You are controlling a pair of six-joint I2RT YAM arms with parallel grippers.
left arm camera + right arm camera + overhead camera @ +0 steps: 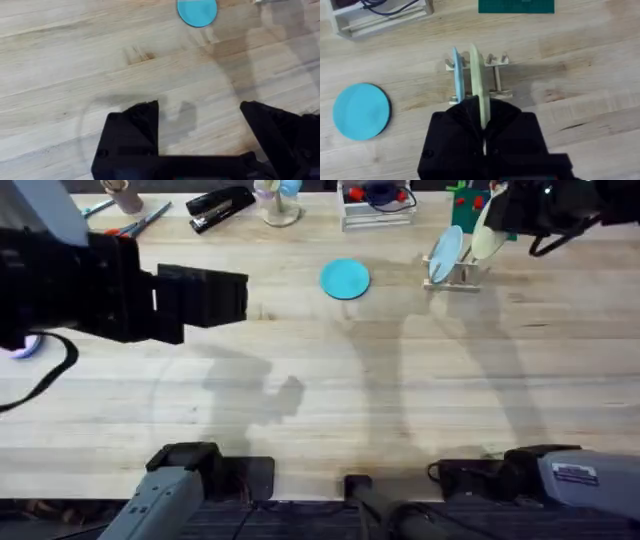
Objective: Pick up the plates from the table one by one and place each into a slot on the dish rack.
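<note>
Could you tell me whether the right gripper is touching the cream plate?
Touching. The right wrist view shows the right gripper with its jaws closed on the edge of the cream plate, which is held upright above the rack.

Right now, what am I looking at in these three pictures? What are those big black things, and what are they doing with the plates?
Those black things are two robot arms at a wooden table. One picture looks down from above; the other two come from cameras on each arm's wrist. The right end effector pinches a cream plate on its edge and is slotting it into the small wooden dish rack, next to a light-blue plate already standing there. A turquoise plate lies flat on the table nearby. The left end effector hangs open over bare wood, holding nothing. A stapler and other bits sit along the far edge.
</note>
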